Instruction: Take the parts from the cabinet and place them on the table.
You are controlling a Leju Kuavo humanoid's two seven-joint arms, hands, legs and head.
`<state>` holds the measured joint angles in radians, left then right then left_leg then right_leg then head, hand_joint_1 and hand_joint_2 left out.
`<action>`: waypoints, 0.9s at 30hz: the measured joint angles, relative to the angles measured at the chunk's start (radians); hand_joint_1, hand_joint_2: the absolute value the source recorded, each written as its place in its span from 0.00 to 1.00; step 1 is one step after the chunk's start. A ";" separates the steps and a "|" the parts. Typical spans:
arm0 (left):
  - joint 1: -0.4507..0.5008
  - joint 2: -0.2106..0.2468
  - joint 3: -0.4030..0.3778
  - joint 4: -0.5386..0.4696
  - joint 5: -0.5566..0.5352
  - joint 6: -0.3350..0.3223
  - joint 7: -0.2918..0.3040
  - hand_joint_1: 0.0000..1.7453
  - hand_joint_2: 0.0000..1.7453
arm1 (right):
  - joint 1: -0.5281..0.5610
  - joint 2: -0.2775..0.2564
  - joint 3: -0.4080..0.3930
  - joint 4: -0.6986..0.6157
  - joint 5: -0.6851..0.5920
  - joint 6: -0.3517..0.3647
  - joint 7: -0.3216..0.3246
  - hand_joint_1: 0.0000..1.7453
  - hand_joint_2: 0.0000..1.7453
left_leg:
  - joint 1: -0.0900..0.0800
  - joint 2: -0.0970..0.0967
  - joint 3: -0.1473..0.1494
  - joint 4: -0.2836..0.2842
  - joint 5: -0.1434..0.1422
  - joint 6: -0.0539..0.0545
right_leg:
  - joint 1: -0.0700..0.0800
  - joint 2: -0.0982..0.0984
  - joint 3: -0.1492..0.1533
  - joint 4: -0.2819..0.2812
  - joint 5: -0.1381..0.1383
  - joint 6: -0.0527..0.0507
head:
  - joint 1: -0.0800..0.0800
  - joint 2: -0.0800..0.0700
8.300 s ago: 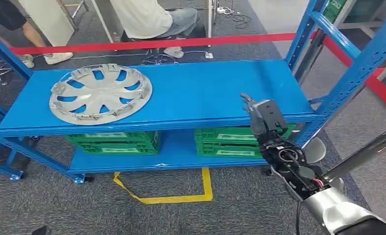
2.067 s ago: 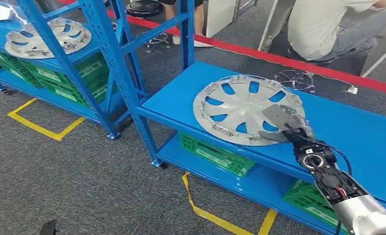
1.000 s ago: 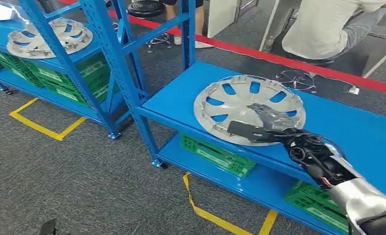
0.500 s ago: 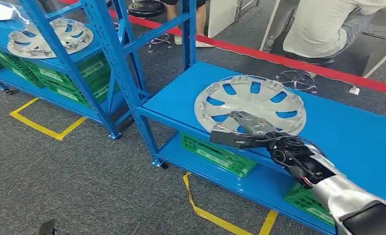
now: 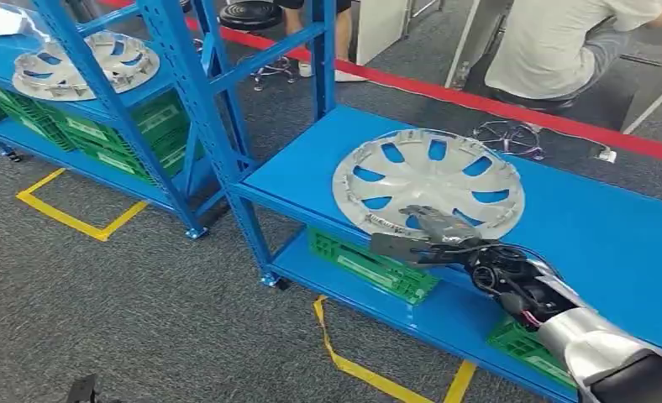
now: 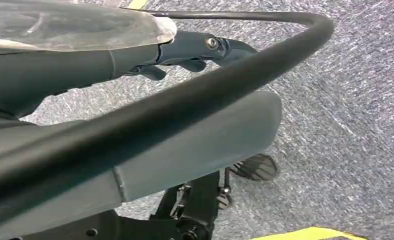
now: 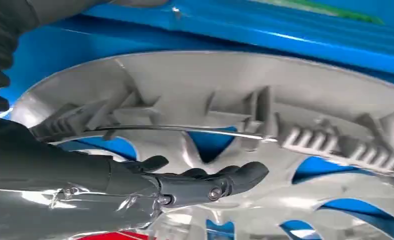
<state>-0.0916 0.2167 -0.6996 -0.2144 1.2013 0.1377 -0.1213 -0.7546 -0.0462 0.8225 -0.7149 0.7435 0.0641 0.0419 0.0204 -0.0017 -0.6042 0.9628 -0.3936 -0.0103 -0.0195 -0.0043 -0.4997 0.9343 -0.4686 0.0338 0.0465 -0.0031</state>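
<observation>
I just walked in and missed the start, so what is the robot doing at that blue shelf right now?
The robot's right hand is at the near rim of a silver hubcap lying on the top shelf of the blue rack. In the right wrist view its fingers reach over the hubcap's inside, but a firm grip cannot be confirmed. A second hubcap sits on the neighbouring rack, and a person sits behind the red tape.

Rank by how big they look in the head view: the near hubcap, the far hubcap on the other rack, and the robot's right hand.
1. Near hubcap, largest.
2. Far hubcap, though it's farther from the camera.
3. Right hand, smallest.
</observation>
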 joint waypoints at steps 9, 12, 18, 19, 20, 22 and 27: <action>0.000 0.000 0.000 0.000 0.000 0.000 0.000 0.00 0.00 | -0.003 -0.004 0.000 0.023 -0.003 -0.005 0.000 0.00 1.00 | 0.000 0.000 0.002 0.000 0.000 0.000 | 0.000 0.000 0.001 0.000 0.000 0.000 | 0.000 0.000; 0.000 0.000 0.000 0.000 0.000 -0.003 0.000 0.00 0.00 | -0.003 -0.004 -0.001 0.028 -0.007 -0.008 0.000 0.00 1.00 | 0.000 0.000 0.002 0.000 0.000 0.000 | 0.000 0.000 0.002 0.000 0.000 -0.001 | 0.000 0.000; 0.000 0.000 0.000 0.000 -0.005 -0.009 0.000 0.00 0.00 | -0.002 -0.013 -0.005 0.033 -0.018 -0.011 -0.001 0.81 1.00 | 0.000 0.000 0.003 0.000 0.000 0.000 | 0.000 0.000 0.003 0.000 0.000 -0.001 | 0.000 0.000; 0.000 0.000 0.000 0.000 -0.006 -0.009 0.000 0.00 0.00 | 0.000 -0.013 -0.007 0.033 -0.021 -0.011 -0.001 0.85 1.00 | 0.000 0.000 0.004 0.000 0.000 0.000 | 0.000 0.000 0.003 0.000 0.000 -0.001 | 0.000 0.000; 0.000 0.000 -0.001 0.000 -0.006 -0.009 0.000 0.00 0.00 | 0.000 -0.015 -0.009 0.033 -0.023 -0.013 0.000 0.85 1.00 | 0.000 0.000 0.004 0.000 0.000 0.000 | 0.000 0.000 0.003 0.000 0.000 -0.001 | 0.000 0.000; 0.000 0.000 -0.001 0.000 -0.006 -0.011 0.000 0.00 0.00 | 0.002 -0.018 -0.010 0.033 -0.024 -0.014 0.000 0.85 1.00 | 0.000 0.000 0.004 0.000 0.000 0.000 | 0.000 0.000 0.003 0.000 -0.001 -0.001 | 0.000 0.000; 0.000 0.000 -0.001 0.000 -0.006 -0.011 0.000 0.00 0.00 | 0.004 -0.021 -0.016 0.032 -0.026 -0.016 0.002 0.87 1.00 | 0.000 0.000 0.005 0.000 0.000 0.000 | 0.000 0.000 0.004 0.000 0.000 -0.001 | -0.001 0.000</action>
<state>-0.0914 0.2167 -0.7004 -0.2144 1.1952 0.1263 -0.1213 -0.7504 -0.0671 0.8064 -0.6825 0.7172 0.0481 0.0435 0.0206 -0.0012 -0.5996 0.9627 -0.3936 -0.0103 -0.0195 -0.0041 -0.4958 0.9342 -0.4691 0.0331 0.0458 -0.0031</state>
